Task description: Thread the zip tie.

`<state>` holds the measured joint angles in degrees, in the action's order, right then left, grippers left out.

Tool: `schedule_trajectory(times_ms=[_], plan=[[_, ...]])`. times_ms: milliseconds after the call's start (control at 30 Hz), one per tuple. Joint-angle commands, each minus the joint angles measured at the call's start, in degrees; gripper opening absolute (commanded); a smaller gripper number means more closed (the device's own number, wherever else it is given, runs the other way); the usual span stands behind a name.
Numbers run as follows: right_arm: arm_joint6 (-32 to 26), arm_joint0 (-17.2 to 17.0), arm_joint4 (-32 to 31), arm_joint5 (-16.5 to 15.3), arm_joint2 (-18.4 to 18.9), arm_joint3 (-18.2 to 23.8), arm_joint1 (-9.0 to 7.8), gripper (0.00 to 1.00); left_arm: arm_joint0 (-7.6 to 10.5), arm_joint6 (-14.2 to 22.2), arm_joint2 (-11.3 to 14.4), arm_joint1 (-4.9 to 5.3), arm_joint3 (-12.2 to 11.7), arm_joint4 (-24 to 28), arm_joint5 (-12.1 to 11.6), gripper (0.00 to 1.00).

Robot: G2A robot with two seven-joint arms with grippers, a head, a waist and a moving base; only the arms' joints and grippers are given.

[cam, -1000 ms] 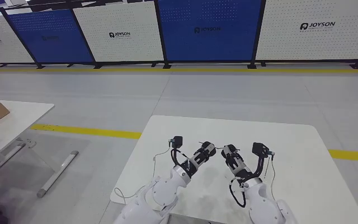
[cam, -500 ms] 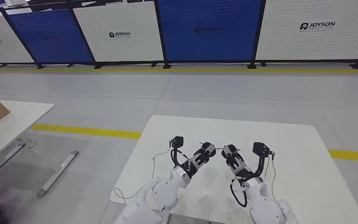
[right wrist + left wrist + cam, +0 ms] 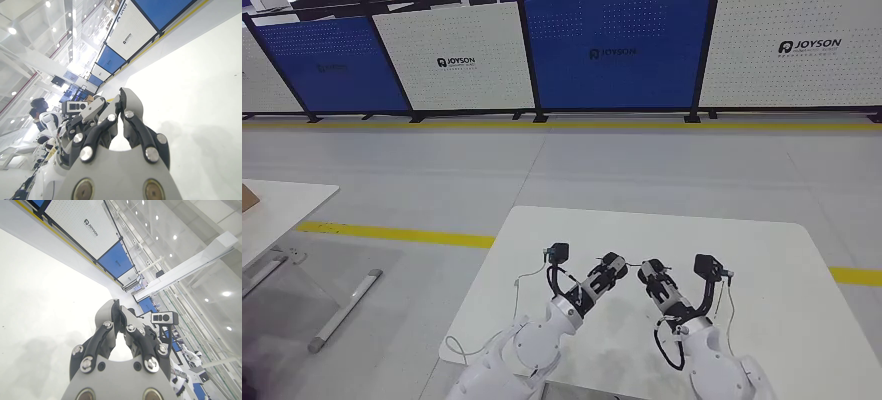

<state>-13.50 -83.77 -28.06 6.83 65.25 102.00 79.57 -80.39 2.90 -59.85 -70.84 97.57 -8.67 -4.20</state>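
The zip tie [image 3: 120,321] shows as a thin strip pinched in the clenched left gripper [image 3: 119,306]. The right gripper [image 3: 119,98], also clamped, nips a small dark piece, probably the tie's head. Both tips nearly meet above the middle of the table [image 3: 762,250]. Threading looks under way, but I cannot tell whether the tail has entered the head.

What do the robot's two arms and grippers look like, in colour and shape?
The left arm and right arm are white, rounded, with thin cables. The left gripper and right gripper have grey curved fingers with black ribbed pads, black links and silver screws.
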Motion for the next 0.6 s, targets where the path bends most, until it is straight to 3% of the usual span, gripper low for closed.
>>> schedule_trajectory(times_ms=[0, 100, 300, 400, 567], plan=[[0.1, 0.0, -0.1, 0.0, 0.0, 0.0, -0.02, 0.0, 0.03, 0.0, 0.1, -0.03, 0.0, -0.3, 0.1, 0.31], [0.3, -0.1, -0.5, 0.1, 0.0, 0.1, -0.06, 0.0, 0.12, 0.0, 0.1, -0.04, 0.0, -1.1, 0.3, 0.33], [0.6, -0.2, -1.2, 0.1, -0.1, 0.2, -0.13, 0.0, 0.27, 0.6, 0.6, -0.06, 0.0, -3.3, 0.6, 0.18], [0.6, -0.2, -1.3, 0.0, 0.0, 0.4, -0.16, 0.0, 0.33, 0.7, 0.7, -0.11, -0.2, -3.4, 0.7, 0.21], [0.8, -0.5, -1.5, -0.3, 0.0, 0.7, -0.23, 0.0, 0.61, 0.7, 0.8, -0.24, -0.7, -3.3, 0.9, 0.15]])
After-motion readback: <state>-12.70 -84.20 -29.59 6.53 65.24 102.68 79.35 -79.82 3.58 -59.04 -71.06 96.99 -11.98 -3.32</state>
